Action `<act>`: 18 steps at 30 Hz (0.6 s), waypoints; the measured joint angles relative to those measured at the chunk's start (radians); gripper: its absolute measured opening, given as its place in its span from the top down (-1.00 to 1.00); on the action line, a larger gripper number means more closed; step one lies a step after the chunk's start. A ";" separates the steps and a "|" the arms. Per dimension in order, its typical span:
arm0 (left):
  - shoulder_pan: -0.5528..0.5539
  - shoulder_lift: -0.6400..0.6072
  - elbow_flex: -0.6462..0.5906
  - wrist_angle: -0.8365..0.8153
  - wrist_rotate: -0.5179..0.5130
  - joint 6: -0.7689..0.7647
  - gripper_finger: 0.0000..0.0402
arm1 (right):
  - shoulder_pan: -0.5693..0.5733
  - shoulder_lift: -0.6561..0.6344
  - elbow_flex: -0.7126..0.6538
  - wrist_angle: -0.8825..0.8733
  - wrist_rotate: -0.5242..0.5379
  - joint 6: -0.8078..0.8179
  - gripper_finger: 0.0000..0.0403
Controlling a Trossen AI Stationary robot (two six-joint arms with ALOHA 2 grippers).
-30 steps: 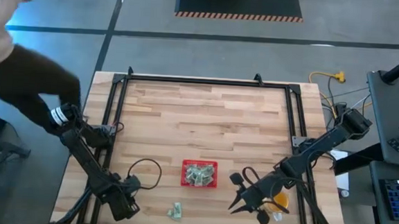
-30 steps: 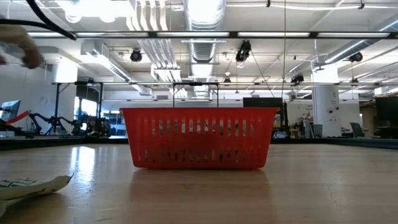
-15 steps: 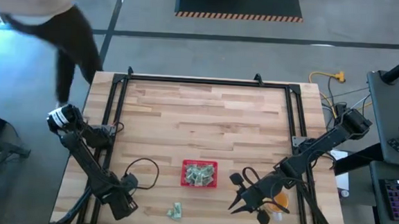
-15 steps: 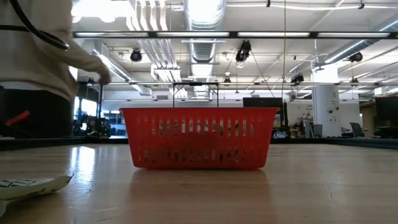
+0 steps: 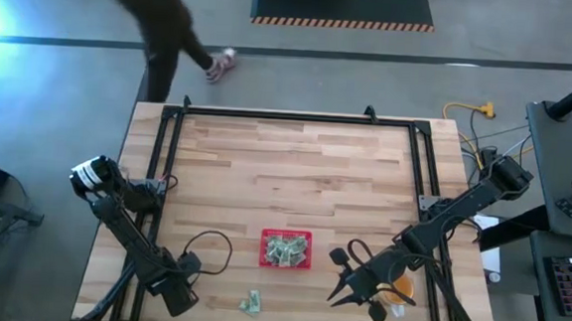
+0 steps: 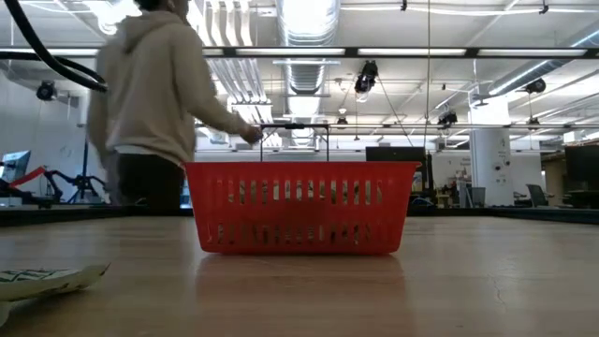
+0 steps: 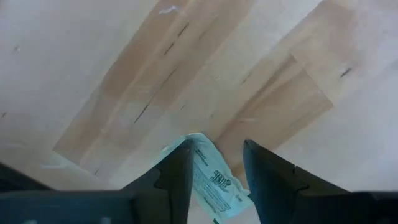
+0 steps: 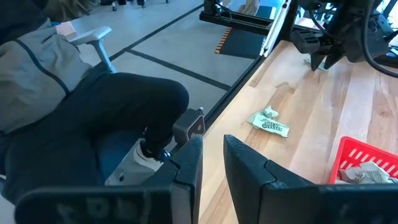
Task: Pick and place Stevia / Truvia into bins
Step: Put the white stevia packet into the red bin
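Note:
The red tray sits near the table's near edge, in the middle, with several pale green Stevia sachets piled inside. In the low view it shows as a slotted red wall. A loose sachet lies flat on the wood, near-left of the tray. My left gripper hovers at the near-left corner with a sachet between its fingers. My right gripper waits right of the tray, its fingers a narrow gap apart, touching nothing. My left gripper has one pale green sachet between its two fingers, spanning the gap from finger to finger. One end sticks out past the fingertips. The fingers point down at the wood from above. Whether the sachet is lifted clear, I cannot tell.
An orange cup stands under my right arm. A black frame runs round the table's far and side edges. A person walks past the far edge. Someone's dark-clothed leg and a chair are off the near side.
My right arm, the tray and the sachets have kept still. A person has walked from the table's left side round toward its far edge.

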 joint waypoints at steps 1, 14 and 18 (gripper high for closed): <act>0.000 -0.001 0.000 0.000 0.001 0.010 0.42 | 0.000 0.000 0.000 0.001 0.000 0.000 0.72; -0.002 -0.001 0.008 -0.009 0.006 0.104 0.99 | 0.000 0.000 0.000 0.001 0.000 -0.004 0.72; 0.002 0.000 0.053 -0.012 -0.107 0.194 1.00 | 0.000 0.000 0.000 0.001 0.000 -0.004 0.72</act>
